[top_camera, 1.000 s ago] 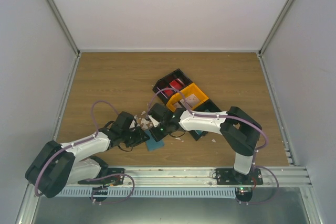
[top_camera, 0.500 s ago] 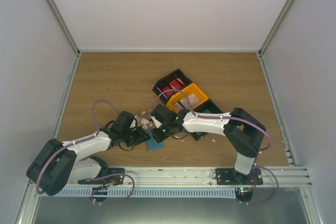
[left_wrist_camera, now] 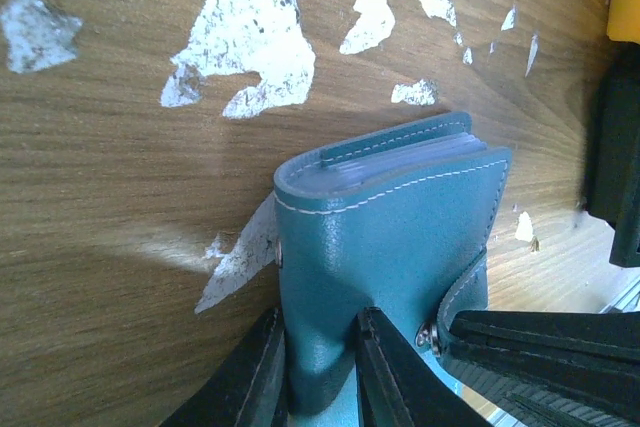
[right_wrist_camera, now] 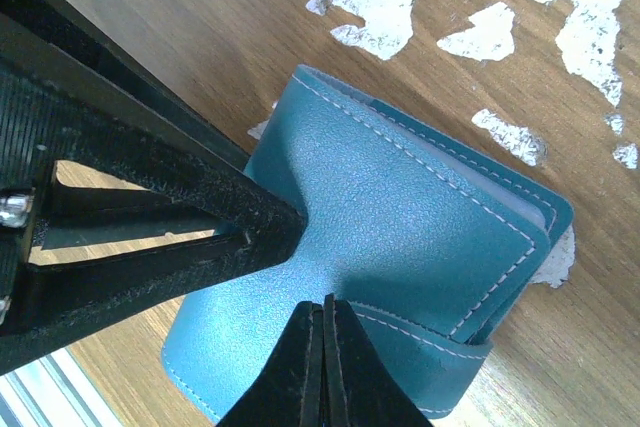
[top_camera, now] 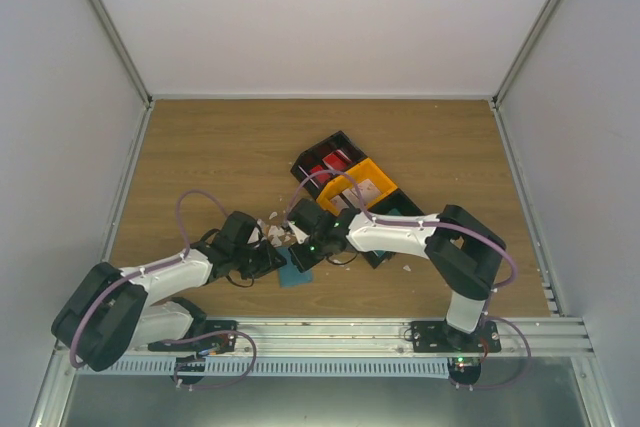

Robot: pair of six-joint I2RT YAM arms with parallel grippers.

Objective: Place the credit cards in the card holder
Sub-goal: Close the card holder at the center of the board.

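Note:
The teal card holder point(top_camera: 295, 272) lies folded on the wood between the two arms. My left gripper point(left_wrist_camera: 318, 322) is shut on its cover near the fold point(left_wrist_camera: 390, 217), one finger on each side. My right gripper point(right_wrist_camera: 325, 302) is shut with nothing between its fingers. Its tips rest on the holder's outer cover point(right_wrist_camera: 400, 217). In the top view the left gripper point(top_camera: 278, 261) and right gripper point(top_camera: 300, 247) meet over the holder. Red credit cards point(top_camera: 328, 162) lie in a black tray compartment farther back. Pale pocket edges show inside the fold.
The tray has an orange compartment point(top_camera: 352, 175) holding something whitish, and another black section to its right. Irregular white scraps point(left_wrist_camera: 250, 37) dot the wood around the holder. A metal rail point(top_camera: 350, 332) runs along the near table edge. White walls enclose the table.
The right wrist has edged slightly right, away from the left gripper. The card holder and the left arm have hardly moved.

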